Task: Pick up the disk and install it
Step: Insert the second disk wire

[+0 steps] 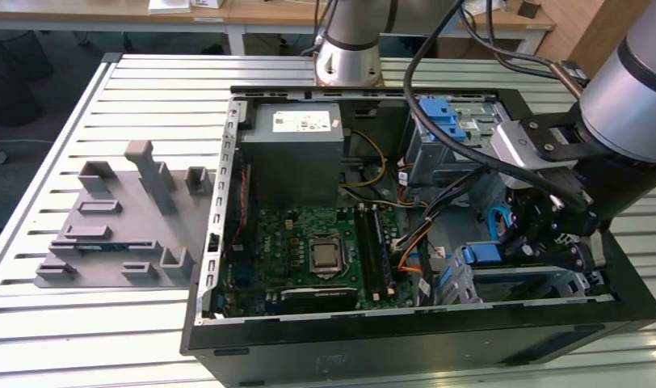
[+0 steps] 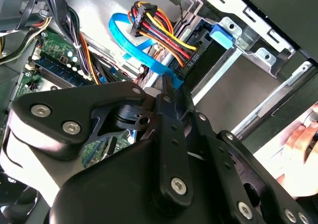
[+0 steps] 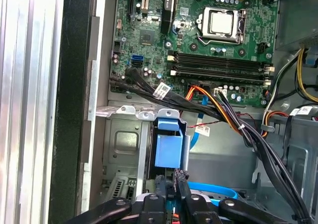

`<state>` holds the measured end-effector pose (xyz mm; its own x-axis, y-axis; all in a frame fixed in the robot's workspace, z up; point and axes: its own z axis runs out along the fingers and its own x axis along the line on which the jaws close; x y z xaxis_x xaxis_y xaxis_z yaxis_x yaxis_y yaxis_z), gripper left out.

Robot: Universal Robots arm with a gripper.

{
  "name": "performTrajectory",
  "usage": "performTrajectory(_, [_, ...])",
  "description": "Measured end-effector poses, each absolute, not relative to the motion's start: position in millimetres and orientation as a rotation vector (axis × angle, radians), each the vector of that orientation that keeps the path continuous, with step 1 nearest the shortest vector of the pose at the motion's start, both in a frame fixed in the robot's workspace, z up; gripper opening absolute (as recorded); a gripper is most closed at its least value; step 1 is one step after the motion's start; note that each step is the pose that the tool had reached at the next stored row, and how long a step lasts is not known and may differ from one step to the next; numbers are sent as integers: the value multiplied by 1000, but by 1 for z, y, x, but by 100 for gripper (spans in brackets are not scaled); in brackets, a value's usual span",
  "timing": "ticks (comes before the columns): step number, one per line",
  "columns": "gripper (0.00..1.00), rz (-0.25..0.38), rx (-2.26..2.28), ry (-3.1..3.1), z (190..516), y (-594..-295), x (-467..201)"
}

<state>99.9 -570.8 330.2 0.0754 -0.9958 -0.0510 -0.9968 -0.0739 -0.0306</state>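
Note:
The disk [image 3: 169, 147] stands on edge in the metal drive bay [image 3: 121, 144] at the case's front corner, with its blue carrier end facing out. In the exterior view the same blue carrier [image 1: 483, 253] shows low at the right of the open computer case [image 1: 414, 323]. My gripper [image 1: 538, 242] reaches down into the case just to the exterior view's right of it. In both wrist views the gripper [image 3: 174, 180] [image 2: 168, 87] has its black fingers close together, slightly open. Their tips are right at the carrier's end, and I cannot tell if they touch it.
Bundles of black, orange and yellow cables [image 3: 233, 119] and a blue flat cable [image 2: 124, 35] run close by the bay. The motherboard [image 1: 317, 250] and power supply [image 1: 296, 153] fill the case. A grey fixture [image 1: 124, 226] lies on the slatted table. A person's hand [image 2: 300, 139] rests outside the case.

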Motion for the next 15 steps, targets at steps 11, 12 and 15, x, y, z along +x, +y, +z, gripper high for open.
performTrajectory(11, [24, 26, -2261, 2098, 339, -571, 100])
performTrajectory(12, [22, 26, -2261, 2098, 340, -571, 100])
performTrajectory(15, [11, 26, -2261, 2098, 342, -571, 100])
